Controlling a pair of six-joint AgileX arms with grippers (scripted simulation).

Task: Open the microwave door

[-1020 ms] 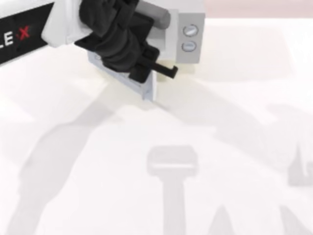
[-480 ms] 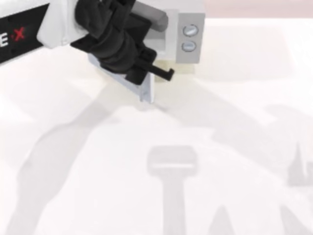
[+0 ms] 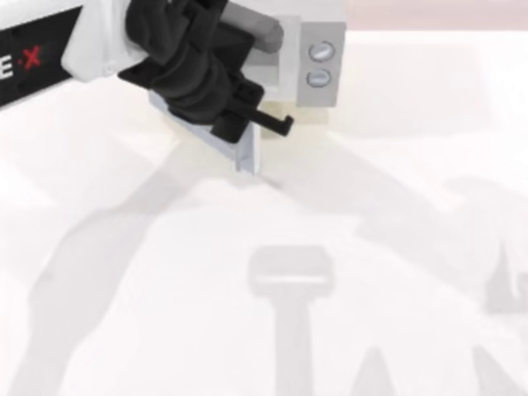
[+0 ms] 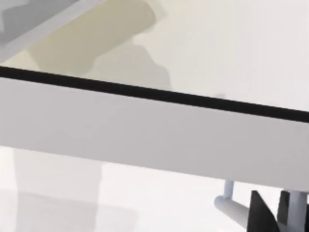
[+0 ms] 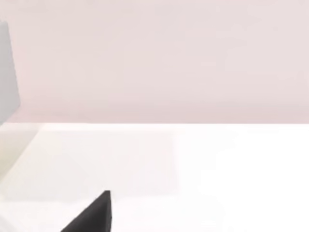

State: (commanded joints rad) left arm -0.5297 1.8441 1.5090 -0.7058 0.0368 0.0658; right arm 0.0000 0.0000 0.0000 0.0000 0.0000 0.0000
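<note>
Top view: the microwave [image 3: 318, 41] is sitting at the table's [image 3: 396, 247] far edge, and its microwave door [image 3: 244, 153] is swinging out toward the left. The left gripper [image 3: 257, 124] is sitting right over the door's free edge; can't tell if it's clamping anything.

Left wrist view: the door's edge is filling the frame.

Right wrist view: only a dark fingertip [image 5: 94, 215] of the right gripper is poking in.

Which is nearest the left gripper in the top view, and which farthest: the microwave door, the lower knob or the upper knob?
From the left gripper:
1. microwave door, swung open just below it.
2. lower knob, to its right on the control strip.
3. upper knob, above that one.
</note>
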